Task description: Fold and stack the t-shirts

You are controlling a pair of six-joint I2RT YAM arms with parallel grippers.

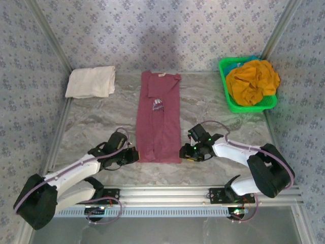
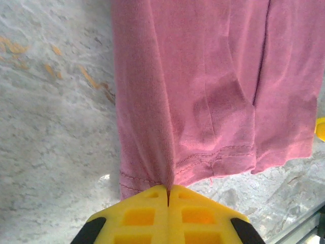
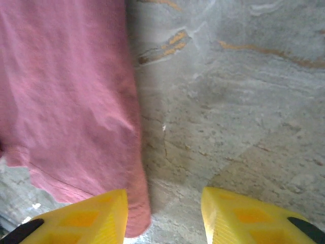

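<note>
One maroon tee (image 2: 203, 91), hem in left gripper (image 2: 168, 191).

We see the long t-shirt (image 1: 158, 119) lying down the middle of the tabletop (image 1: 218, 127), collar farthest. A folded t-shirt (image 1: 91, 82) lies at the far left; at the far right stands the basket (image 1: 223, 85) with a crumpled t-shirt (image 1: 252, 81) in it. The left gripper (image 1: 135, 155) sits at the long t-shirt's near left corner, the right gripper (image 1: 184, 152) at its near right corner
</note>
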